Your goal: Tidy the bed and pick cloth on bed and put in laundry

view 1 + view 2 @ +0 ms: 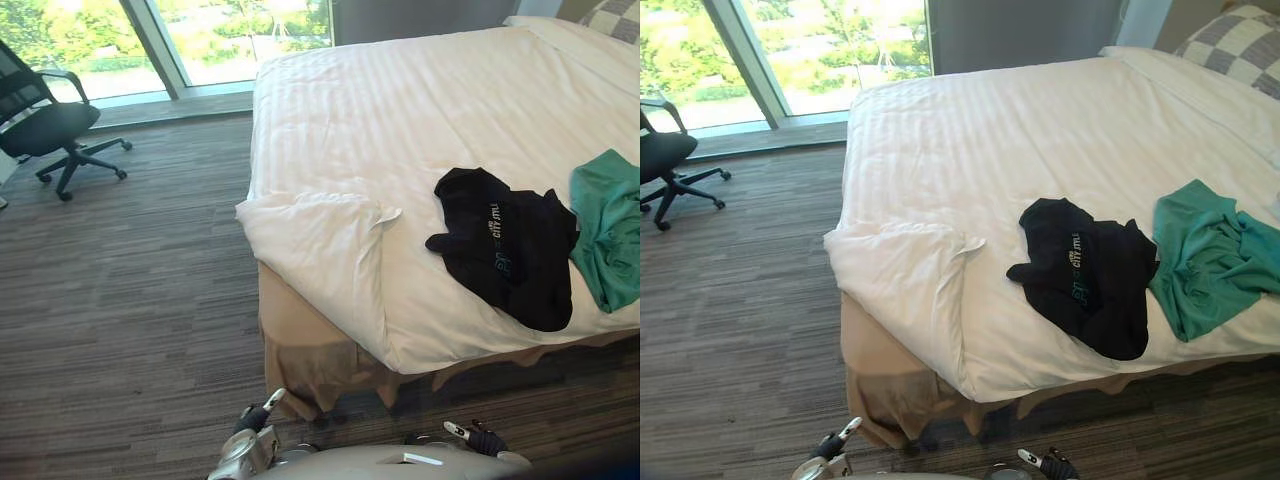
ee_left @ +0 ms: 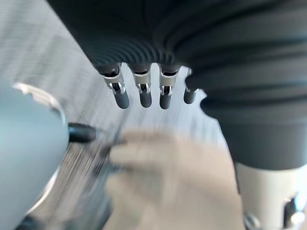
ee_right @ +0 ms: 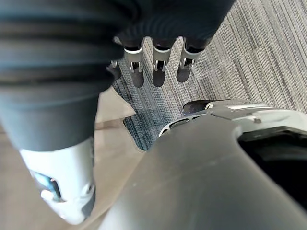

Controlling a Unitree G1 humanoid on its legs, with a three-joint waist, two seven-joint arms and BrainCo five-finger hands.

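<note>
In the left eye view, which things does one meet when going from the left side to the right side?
Office chair → folded-back blanket corner → black shirt → green cloth

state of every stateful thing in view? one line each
black garment, crumpled on the duvet, not picked up.
green garment, crumpled beside it on the duvet.
duvet, spread flat, near corner rumpled.
left hand, open, empty.
right hand, open, empty.
office chair, upright, unoccupied.
</note>
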